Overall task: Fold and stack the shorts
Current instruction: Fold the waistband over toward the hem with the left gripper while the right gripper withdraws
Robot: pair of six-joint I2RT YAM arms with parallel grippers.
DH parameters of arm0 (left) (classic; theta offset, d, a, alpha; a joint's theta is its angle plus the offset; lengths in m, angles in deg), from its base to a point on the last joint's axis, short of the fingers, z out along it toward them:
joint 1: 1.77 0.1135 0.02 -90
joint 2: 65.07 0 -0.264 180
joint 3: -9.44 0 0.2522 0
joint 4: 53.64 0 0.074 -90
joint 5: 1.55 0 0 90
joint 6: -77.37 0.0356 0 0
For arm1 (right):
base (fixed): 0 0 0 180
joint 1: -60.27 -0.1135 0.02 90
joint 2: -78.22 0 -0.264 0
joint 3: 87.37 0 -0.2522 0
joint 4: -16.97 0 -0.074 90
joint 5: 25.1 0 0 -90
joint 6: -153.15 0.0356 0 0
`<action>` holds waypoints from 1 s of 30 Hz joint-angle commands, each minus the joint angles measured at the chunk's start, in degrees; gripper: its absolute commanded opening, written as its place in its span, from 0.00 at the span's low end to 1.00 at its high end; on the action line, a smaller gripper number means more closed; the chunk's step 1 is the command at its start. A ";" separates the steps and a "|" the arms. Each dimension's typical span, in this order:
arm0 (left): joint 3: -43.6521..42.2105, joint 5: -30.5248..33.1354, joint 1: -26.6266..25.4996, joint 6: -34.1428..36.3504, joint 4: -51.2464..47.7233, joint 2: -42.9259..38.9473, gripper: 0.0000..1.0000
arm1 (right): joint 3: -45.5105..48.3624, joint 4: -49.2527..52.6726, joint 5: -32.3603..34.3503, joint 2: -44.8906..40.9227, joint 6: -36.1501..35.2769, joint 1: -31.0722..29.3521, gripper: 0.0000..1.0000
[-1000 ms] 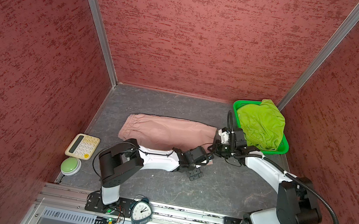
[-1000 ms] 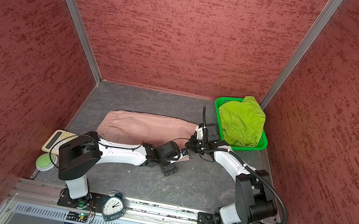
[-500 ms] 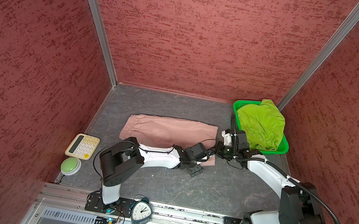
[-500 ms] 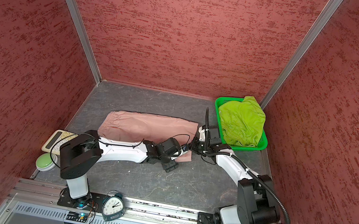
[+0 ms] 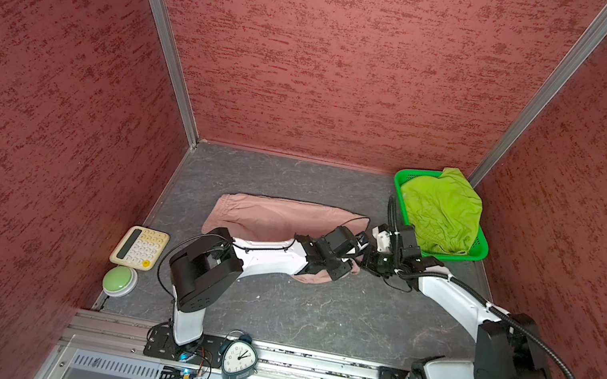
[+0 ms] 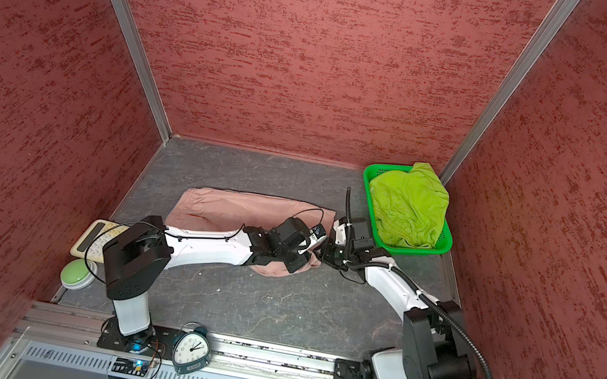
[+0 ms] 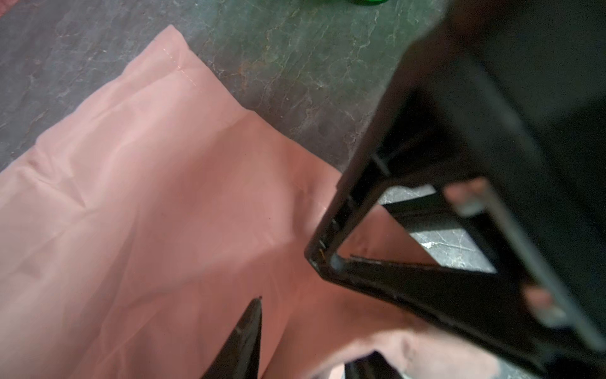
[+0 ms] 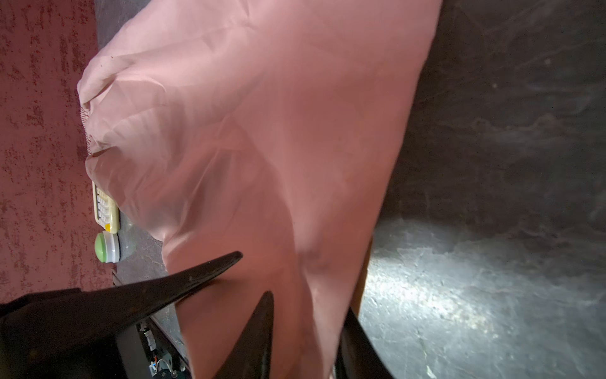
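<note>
The dusty pink shorts (image 5: 280, 216) (image 6: 247, 210) lie spread across the middle of the floor. Their right end is lifted where my two grippers meet. My left gripper (image 7: 314, 328) (image 5: 356, 250) has its jaws apart, with a fold of pink cloth (image 7: 147, 197) between them. My right gripper (image 8: 310, 305) (image 5: 365, 262) faces it, jaws also apart, and the pink cloth (image 8: 262, 115) hangs between its fingers. The lime green shorts (image 5: 441, 210) (image 6: 408, 205) sit crumpled in the green basket (image 5: 480, 251) at the back right.
A cream calculator (image 5: 139, 247) and a green push button (image 5: 119, 281) sit by the left wall. An alarm clock (image 5: 240, 358) stands on the front rail. Red walls close in on three sides. The basket stands just behind my right wrist.
My left gripper has moved back and right onto the pink shorts' right end, and its jaws have narrowed. My right gripper's jaws, shut before, now stand apart.
</note>
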 commanded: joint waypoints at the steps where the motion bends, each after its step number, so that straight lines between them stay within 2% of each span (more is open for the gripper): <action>1: 0.28 -4.96 0.60 -1.48 -0.56 -2.35 0.42 | 0.69 2.17 2.03 -3.04 -0.15 -0.36 0.47; 5: -0.70 -6.69 1.99 -2.75 -0.55 -2.71 0.42 | 2.15 7.40 6.40 -9.36 0.07 -0.21 0.56; 9: -0.88 -11.43 4.18 -3.53 -0.24 -2.79 0.42 | 5.34 12.58 8.00 -16.36 1.71 0.36 0.57; 11: -0.79 -13.31 4.42 -3.03 -0.53 -2.97 0.47 | 8.10 14.16 8.18 -19.74 3.29 0.51 0.58; 13: -0.49 -14.36 4.42 -2.50 -1.18 -3.03 0.51 | 11.01 14.83 8.11 -22.55 4.77 0.53 0.57; 15: -0.27 -14.44 4.42 -2.34 -1.29 -3.03 0.51 | 14.53 13.78 7.75 -24.91 6.40 0.51 0.57; 16: -0.11 -14.11 4.42 -2.51 -1.12 -2.94 0.45 | 16.34 11.96 7.39 -25.84 6.93 0.52 0.57; 19: 0.76 -13.51 4.78 -2.64 -1.41 -2.76 0.19 | 21.24 2.42 4.97 -27.27 9.50 0.45 0.57; 22: 1.40 -12.24 5.12 -2.64 -1.87 -2.95 0.04 | 23.01 -5.61 4.92 -25.69 10.77 0.38 0.57; 25: 1.49 -11.95 5.69 -2.99 -1.99 -3.50 0.00 | 22.21 -11.80 5.01 -21.05 9.83 0.37 0.57; 30: 1.59 -10.21 6.31 -3.24 -3.15 -4.92 0.00 | 19.41 -19.88 4.50 -12.97 8.39 0.33 0.57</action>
